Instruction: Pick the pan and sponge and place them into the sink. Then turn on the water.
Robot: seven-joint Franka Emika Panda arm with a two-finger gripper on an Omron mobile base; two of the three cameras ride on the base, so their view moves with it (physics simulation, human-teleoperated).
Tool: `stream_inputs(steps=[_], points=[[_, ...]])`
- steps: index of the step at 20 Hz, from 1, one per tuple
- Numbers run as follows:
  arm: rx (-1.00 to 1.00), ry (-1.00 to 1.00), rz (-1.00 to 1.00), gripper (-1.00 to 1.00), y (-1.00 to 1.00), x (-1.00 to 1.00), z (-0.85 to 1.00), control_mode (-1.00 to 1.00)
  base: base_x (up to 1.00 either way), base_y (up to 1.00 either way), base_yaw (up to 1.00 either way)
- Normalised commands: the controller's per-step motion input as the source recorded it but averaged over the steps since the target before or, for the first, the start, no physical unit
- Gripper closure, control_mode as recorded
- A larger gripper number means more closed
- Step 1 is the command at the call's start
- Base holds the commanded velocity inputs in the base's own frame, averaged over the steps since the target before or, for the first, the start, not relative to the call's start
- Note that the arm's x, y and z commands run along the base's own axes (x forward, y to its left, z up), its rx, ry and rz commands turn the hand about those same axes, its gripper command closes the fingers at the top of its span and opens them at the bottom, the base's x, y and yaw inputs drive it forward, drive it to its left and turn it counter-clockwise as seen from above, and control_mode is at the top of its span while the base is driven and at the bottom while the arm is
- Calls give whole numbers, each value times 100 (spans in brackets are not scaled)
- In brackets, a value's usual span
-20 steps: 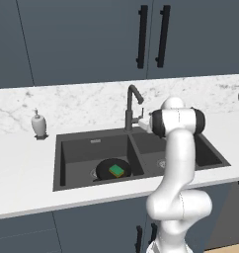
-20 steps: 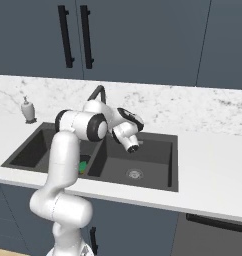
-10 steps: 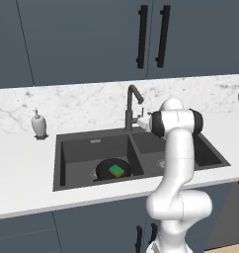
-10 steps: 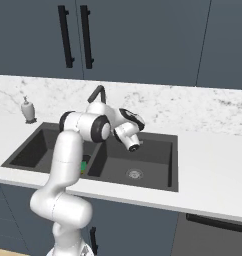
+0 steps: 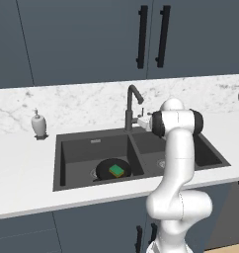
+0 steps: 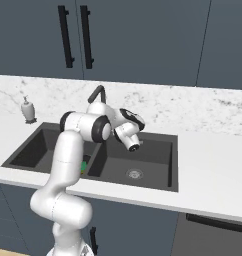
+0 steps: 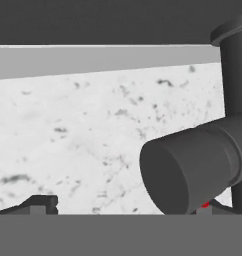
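Note:
The black pan point(image 5: 105, 167) lies in the left basin of the dark grey sink point(image 5: 58, 163), and the green sponge point(image 5: 116, 171) rests on it. A sliver of the sponge point(image 6: 84, 165) peeks out behind my arm. My gripper point(image 5: 141, 120) hovers over the centre divider, right beside the gooseneck faucet point(image 5: 133, 105) and level with its side lever. In the hand view the gripper point(image 7: 120, 207) is open; the lever point(image 7: 190, 170) juts out from the faucet column point(image 7: 238, 95) close to the right fingertip point(image 7: 205, 207). No water is flowing.
A white soap dispenser point(image 5: 38, 123) stands on the marble counter left of the sink. The right basin point(image 6: 143, 160) has a silver drain point(image 6: 134, 174). Dark cabinets with black handles point(image 5: 151, 37) hang above the backsplash.
The hand has shifted only slightly beside the faucet. The jaws have stayed open; the pan and sponge have not moved.

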Motion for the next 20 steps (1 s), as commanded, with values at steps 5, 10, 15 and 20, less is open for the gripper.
stream_inputs(steps=[5, 10, 15, 20], points=[[7, 0, 0, -100, 3, 29, 7, -100, 0, 0, 0], [8, 0, 0, 100, 1, 34, 13, -100, 0, 0, 0], [10, 0, 0, 100, 0, 34, 16, -100, 0, 0, 0], [11, 0, -3, 100, -1, 43, 14, -100, 0, 0, 0]])
